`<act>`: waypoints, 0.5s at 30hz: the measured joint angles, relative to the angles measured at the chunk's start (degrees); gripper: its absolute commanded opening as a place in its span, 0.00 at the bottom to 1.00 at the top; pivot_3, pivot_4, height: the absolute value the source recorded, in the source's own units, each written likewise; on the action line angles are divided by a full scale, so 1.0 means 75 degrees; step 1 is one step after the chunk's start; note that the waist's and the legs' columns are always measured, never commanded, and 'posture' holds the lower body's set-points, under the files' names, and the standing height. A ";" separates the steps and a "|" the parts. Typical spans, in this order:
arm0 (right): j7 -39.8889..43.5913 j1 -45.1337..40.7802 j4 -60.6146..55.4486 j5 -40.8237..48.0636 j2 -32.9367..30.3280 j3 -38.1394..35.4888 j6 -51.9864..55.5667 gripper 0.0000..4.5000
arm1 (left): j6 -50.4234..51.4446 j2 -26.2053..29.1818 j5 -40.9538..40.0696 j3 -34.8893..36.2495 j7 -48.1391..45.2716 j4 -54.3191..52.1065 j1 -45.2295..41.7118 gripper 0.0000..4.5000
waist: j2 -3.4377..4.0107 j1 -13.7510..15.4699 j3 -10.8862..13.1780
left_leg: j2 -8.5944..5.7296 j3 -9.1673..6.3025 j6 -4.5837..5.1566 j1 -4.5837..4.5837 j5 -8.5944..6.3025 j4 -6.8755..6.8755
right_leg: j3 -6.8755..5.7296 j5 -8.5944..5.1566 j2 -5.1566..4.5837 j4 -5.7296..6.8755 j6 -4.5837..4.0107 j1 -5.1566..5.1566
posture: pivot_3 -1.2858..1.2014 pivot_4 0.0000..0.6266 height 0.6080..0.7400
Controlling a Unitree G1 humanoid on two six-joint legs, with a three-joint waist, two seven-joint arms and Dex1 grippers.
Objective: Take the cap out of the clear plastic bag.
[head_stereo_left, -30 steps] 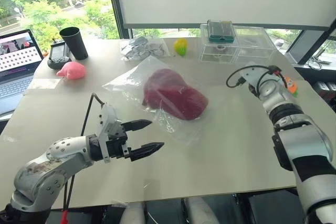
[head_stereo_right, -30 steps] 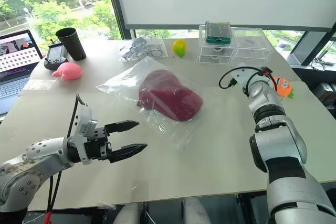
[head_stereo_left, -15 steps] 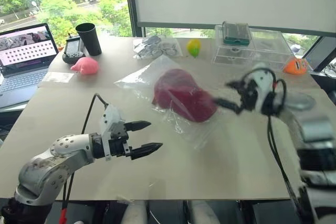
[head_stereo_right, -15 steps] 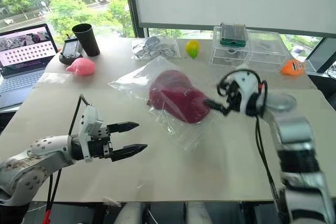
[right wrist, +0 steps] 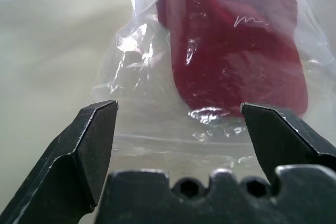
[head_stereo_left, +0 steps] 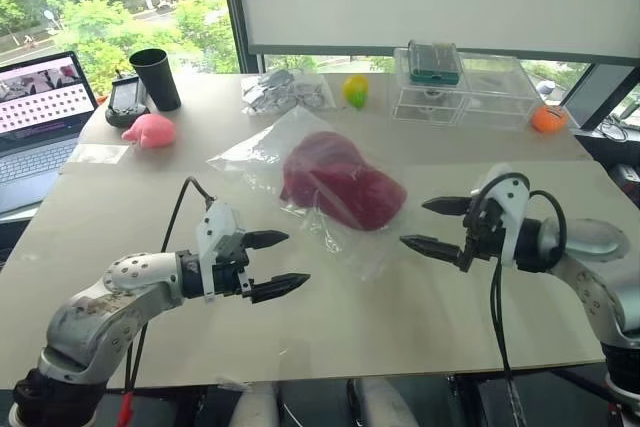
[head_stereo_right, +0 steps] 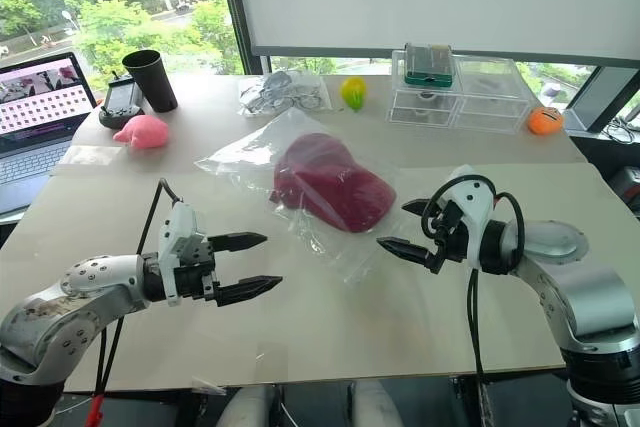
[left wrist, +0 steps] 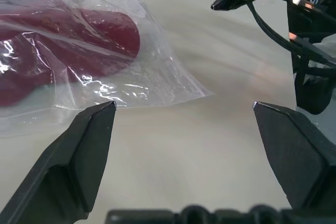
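Flanking bagged cap [head_stereo_left: 340, 185]: pink toy [head_stereo_left: 148, 131], drawers [head_stereo_left: 460, 87], probably cables [head_stereo_left: 283, 91].

Bare table [head_stereo_left: 330, 317] lies between the left gripper [head_stereo_left: 275, 264], the right gripper [head_stereo_left: 432, 225] and the clear plastic bag [head_stereo_left: 300, 172] holding the cap [head_stereo_left: 340, 185]. Behind it, a smaller bag [head_stereo_left: 282, 92] and drawer box [head_stereo_left: 465, 87] crowd the far edge.

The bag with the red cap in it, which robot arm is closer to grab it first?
Probably the right. The right gripper is open beside the clear plastic bag, aimed at its near edge, with the cap just beyond. The left gripper, also open, sits farther off.
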 measured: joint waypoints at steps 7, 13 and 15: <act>-0.0062 0.0116 -0.0157 -0.0026 -0.0002 0.0071 -0.0021 0.99 | -0.0351 0.0005 0.0759 -0.0367 -0.0177 0.0473 -0.0101 1.00 | 0.0000 -0.0026 0.0000 | 0.0000 0.0001 0.0000 0.0002 0.0000 0.0000 | 0.0001 0.0000 0.0000 0.0001 0.0000 -0.0001 | 0.52 0.24 1.00; -0.0147 0.0418 -0.0162 -0.0208 -0.0010 0.0239 -0.0136 0.99 | -0.0495 -0.0051 0.1111 -0.0459 -0.0194 0.0702 -0.0283 1.00 | -0.0001 -0.0006 0.0000 | 0.0000 -0.0001 0.0000 -0.0004 0.0000 0.0001 | 0.0000 0.0000 0.0000 -0.0001 0.0001 -0.0002 | 0.52 0.24 1.00; -0.0164 0.0435 -0.0168 -0.0208 -0.0027 0.0237 -0.0135 0.99 | -0.0614 0.0014 0.1302 -0.0517 -0.0340 0.0772 -0.0295 1.00 | -0.0001 -0.0011 0.0000 | 0.0000 -0.0001 0.0000 -0.0001 0.0000 0.0000 | -0.0001 0.0000 0.0000 0.0000 0.0001 -0.0002 | 0.52 0.24 1.00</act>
